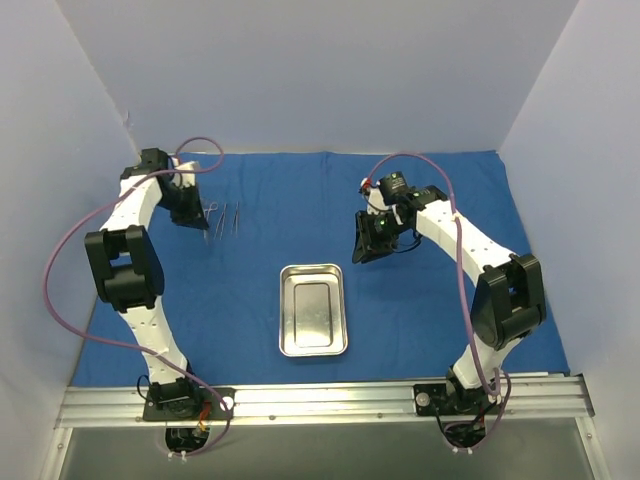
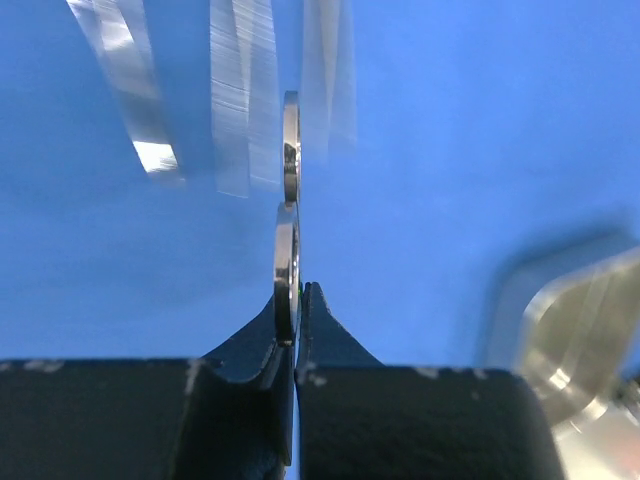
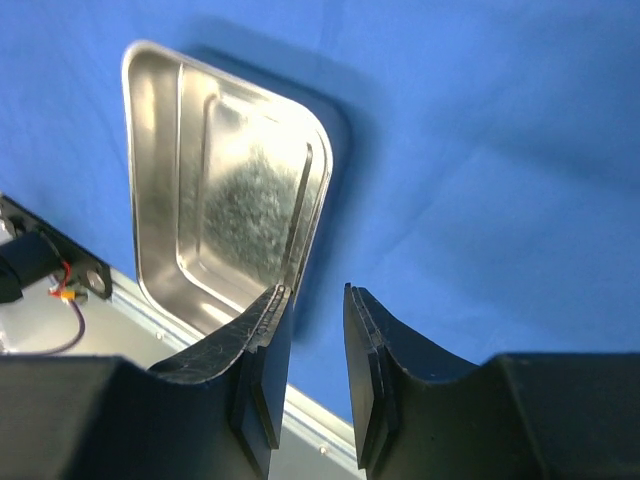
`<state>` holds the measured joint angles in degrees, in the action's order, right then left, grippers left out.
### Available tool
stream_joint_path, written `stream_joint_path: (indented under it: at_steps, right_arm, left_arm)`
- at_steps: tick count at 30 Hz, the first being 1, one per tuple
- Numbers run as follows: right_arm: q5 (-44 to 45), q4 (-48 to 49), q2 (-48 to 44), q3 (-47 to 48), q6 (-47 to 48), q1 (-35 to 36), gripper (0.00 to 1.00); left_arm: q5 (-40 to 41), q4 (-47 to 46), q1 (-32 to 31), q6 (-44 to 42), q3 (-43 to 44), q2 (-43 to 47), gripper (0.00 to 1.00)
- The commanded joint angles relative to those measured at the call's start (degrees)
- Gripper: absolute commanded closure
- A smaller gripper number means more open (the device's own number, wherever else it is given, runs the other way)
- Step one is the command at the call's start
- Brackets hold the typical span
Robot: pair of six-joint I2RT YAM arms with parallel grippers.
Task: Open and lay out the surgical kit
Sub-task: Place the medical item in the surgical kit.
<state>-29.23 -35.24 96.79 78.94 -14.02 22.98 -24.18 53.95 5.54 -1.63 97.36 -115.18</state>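
The tray (image 1: 313, 310) is laid nearest, in the middle of the spread cloth (image 1: 430, 300). Beyond it, the right gripper (image 3: 318, 295) is held above the cloth, jaws slightly parted and empty. Farther left, an instrument (image 2: 286, 270) is pinched by its ring in the closed left gripper (image 2: 297, 292), with other instruments (image 1: 232, 217) laid just beside.

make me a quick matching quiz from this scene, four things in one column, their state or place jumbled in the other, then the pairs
Things
1. steel tray
2. left gripper
3. right gripper
4. blue cloth

States or places
a. open, holding nothing
b. spread out flat under the tray
c. empty, near the middle of the cloth
d. shut on the ring handle of an instrument

Pairs: 1-c, 2-d, 3-a, 4-b
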Motion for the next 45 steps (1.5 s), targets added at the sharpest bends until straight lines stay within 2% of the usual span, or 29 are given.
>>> stream_joint_path:
  at_steps: [1,4,9,16,19,24,45]
  right_arm:
    - [-2.8,2.0,-3.8,-1.4,0.2,1.5,0.72]
    - [-2.1,2.0,-4.0,-1.3,0.7,2.8,0.72]
    - [-0.8,1.1,-4.9,-3.5,1.3,2.6,0.72]
    - [-0.9,0.9,-3.9,-5.3,1.0,1.9,0.72]
    - [-1.0,0.8,-3.1,-4.6,0.8,1.7,0.72]
    - [-1.6,1.3,-1.8,-3.9,0.0,1.7,0.72]
    - [-1.1,1.2,-2.0,-4.2,-1.0,1.6,0.73]
  left_arm:
    - [3.9,-0.4,3.3,-5.8,6.2,-0.9,0.98]
    - [6.9,-1.0,3.6,-7.9,11.4,-6.2,0.98]
    - [10.7,5.7,3.7,-9.8,24.0,-15.2,0.98]
    - [11.6,10.3,3.9,-12.0,31.6,-21.9,0.98]
    - [11.2,9.3,4.8,-11.9,31.9,-22.1,0.98]
    - [11.6,12.9,5.3,-12.8,35.6,-24.0,0.98]
    - [12.8,13.0,6.1,-12.3,35.2,-26.9,0.98]
